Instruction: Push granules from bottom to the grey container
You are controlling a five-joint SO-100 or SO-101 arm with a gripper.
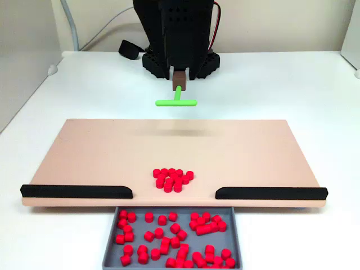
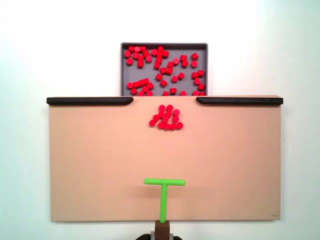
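You see the board point(image 2: 100, 165) lying flat on the bench point(image 1: 315, 90). Along one long edge sit two bars point(image 2: 90, 101), left and right, with a gap between them. The grey container point(image 2: 123, 70) lies just beyond that gap, touching the board's edge, with many granules point(image 2: 165, 117) in it. A small cluster rests on the board just before the gap. The T-shaped pusher point(image 2: 164, 190) hangs over the opposite edge.

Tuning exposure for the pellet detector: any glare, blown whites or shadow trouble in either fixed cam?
In a fixed view, the table blows out to near-pure white, yet the granules and grey container stay sharp. In the other fixed view, lighting is softer; the green pusher casts a faint blurred shadow on the tan board, and the arm's black base is underexposed.
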